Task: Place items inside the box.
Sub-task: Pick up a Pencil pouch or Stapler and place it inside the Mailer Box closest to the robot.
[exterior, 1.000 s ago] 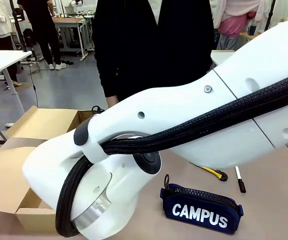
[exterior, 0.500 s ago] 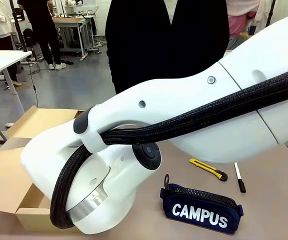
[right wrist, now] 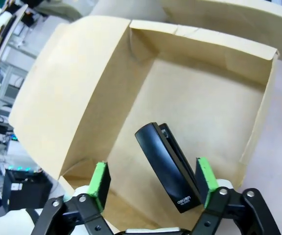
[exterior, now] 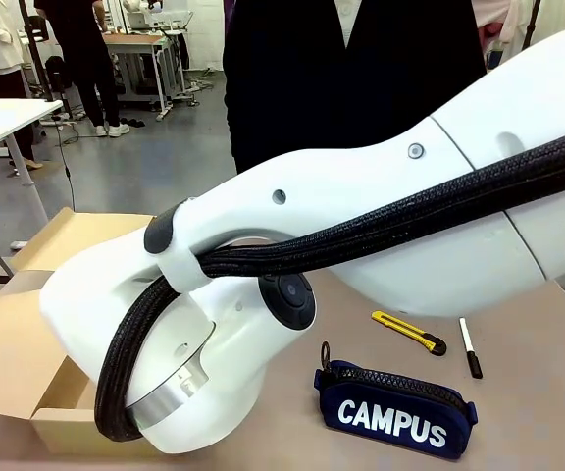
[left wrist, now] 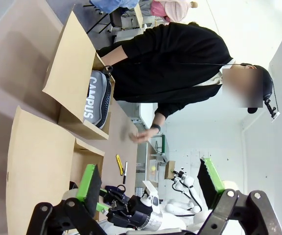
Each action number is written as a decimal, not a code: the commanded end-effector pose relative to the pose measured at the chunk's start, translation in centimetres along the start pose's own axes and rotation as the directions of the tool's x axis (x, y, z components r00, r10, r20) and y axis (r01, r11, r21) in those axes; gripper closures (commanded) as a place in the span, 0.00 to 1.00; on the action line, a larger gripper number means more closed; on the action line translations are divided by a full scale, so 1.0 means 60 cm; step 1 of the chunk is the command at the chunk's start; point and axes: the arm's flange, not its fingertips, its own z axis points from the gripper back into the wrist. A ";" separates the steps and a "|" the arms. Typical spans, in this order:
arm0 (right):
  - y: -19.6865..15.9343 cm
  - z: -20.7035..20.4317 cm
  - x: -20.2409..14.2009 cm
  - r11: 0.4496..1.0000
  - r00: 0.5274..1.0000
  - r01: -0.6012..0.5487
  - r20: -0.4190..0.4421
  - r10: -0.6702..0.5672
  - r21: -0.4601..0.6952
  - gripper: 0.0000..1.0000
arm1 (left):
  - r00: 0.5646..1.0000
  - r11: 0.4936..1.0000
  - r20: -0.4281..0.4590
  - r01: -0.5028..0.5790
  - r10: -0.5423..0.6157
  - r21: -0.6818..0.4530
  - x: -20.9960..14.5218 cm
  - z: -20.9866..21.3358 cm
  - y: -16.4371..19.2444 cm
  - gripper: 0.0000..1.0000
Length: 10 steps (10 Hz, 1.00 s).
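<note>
Right arm [exterior: 361, 221] higher, box [exterior: 8, 343] largely behind it

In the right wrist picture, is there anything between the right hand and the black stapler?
Nothing visible. The black stapler lies in the box, directly below the open right hand, between its fingers.

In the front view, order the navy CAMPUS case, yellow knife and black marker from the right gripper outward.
From the right gripper, over the box:
1. navy CAMPUS case, front centre
2. yellow knife, farther right, behind
3. black marker, rightmost
</note>
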 end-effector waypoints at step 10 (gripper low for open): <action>0.023 0.178 0.024 0.992 0.986 0.023 -0.168 -0.002 0.128 0.00 | 1.000 1.000 0.007 0.018 -0.018 -0.022 -0.001 0.000 -0.002 0.00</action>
